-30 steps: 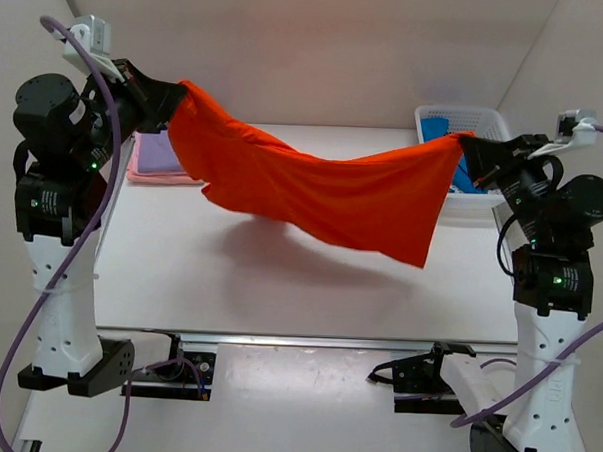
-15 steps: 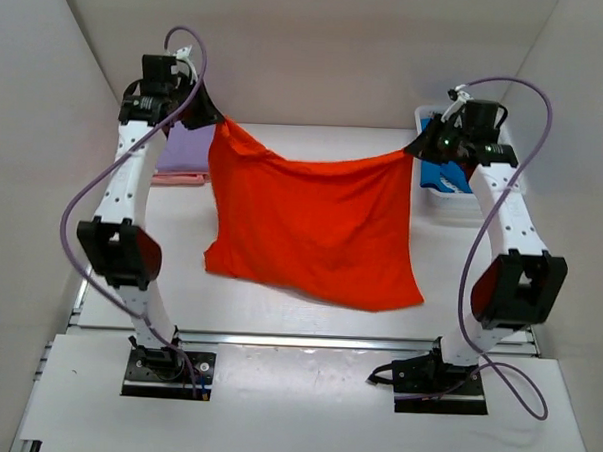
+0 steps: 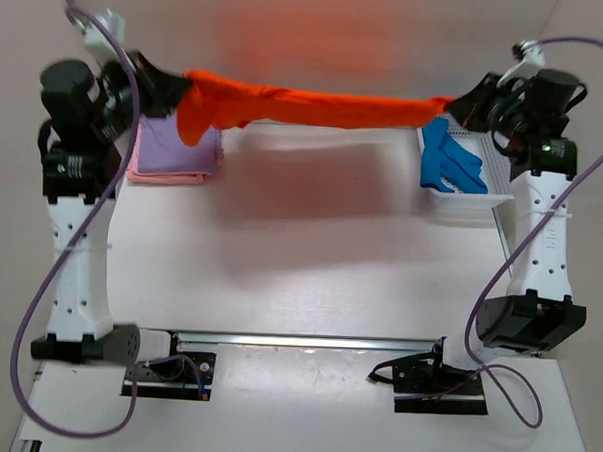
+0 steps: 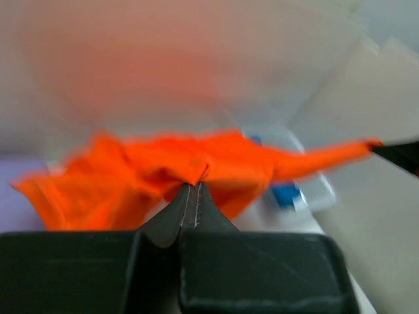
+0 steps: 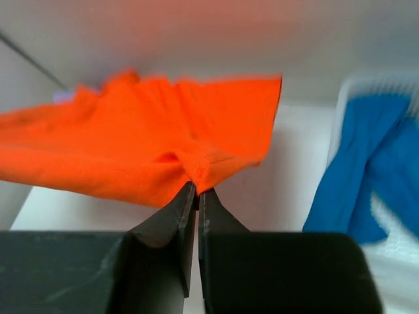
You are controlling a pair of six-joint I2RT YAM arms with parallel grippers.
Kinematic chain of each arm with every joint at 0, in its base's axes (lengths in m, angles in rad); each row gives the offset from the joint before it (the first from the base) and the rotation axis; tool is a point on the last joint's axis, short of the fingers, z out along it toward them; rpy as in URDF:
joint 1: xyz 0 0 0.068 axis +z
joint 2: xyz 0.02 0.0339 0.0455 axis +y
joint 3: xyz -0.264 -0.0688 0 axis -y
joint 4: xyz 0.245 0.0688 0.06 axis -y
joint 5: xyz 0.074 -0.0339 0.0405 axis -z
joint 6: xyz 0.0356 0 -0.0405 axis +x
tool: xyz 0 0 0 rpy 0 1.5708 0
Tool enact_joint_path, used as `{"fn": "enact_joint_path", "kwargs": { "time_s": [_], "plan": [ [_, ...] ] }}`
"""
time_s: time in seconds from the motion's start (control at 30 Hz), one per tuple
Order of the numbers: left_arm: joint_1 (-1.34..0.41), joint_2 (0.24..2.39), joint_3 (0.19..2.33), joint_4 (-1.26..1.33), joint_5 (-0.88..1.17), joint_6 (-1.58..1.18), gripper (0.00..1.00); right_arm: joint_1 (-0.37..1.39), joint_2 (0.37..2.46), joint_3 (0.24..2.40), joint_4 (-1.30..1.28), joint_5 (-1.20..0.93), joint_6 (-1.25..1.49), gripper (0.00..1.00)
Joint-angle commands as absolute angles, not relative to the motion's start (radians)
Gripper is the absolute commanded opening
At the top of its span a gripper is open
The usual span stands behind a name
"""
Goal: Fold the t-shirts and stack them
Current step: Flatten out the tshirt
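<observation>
The orange t-shirt [image 3: 317,107] is held stretched in a taut band well above the table [image 3: 300,266]. Each end is pinched between the pressed-together jaws of the left gripper [image 3: 177,85] and right gripper [image 3: 454,106], presumably so wrinkles are pulled out before it is laid flat.
</observation>
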State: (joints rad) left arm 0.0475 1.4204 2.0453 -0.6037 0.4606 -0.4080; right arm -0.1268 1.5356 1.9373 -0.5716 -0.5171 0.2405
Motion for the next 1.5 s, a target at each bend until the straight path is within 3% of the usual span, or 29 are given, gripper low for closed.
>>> {"fn": "enact_joint_path", "kwargs": {
  "time_s": [0.0,0.07,0.23,0.47,0.87,1.17,1.47],
  "plan": [
    [0.011,1.303,1.681,-0.603,0.489,-0.4,0.0,-0.132,1.516,1.714,-0.569,-0.609,0.248,0.0],
    [-0.041,1.134,1.368,-0.545,0.502,-0.423,0.0,-0.153,1.456,1.564,-0.533,-0.641,0.262,0.0],
    [-0.149,0.855,0.845,-0.554,0.445,-0.463,0.0,-0.138,1.297,1.098,-0.479,-0.64,0.295,0.0],
    [-0.147,0.664,0.462,-0.617,0.425,-0.543,0.0,-0.043,1.207,0.724,-0.5,-0.448,0.356,0.0],
    [-0.112,0.646,0.503,-0.689,0.329,-0.506,0.0,-0.138,1.144,0.543,-0.571,-0.382,0.342,0.0],
    [-0.074,0.709,0.661,-0.664,0.299,-0.479,0.0,-0.164,1.117,0.638,-0.647,-0.452,0.298,0.0],
    [-0.124,0.663,0.942,-0.73,0.253,-0.483,0.0,-0.117,0.943,0.862,-0.778,-0.436,0.287,0.0]
  ]
}}
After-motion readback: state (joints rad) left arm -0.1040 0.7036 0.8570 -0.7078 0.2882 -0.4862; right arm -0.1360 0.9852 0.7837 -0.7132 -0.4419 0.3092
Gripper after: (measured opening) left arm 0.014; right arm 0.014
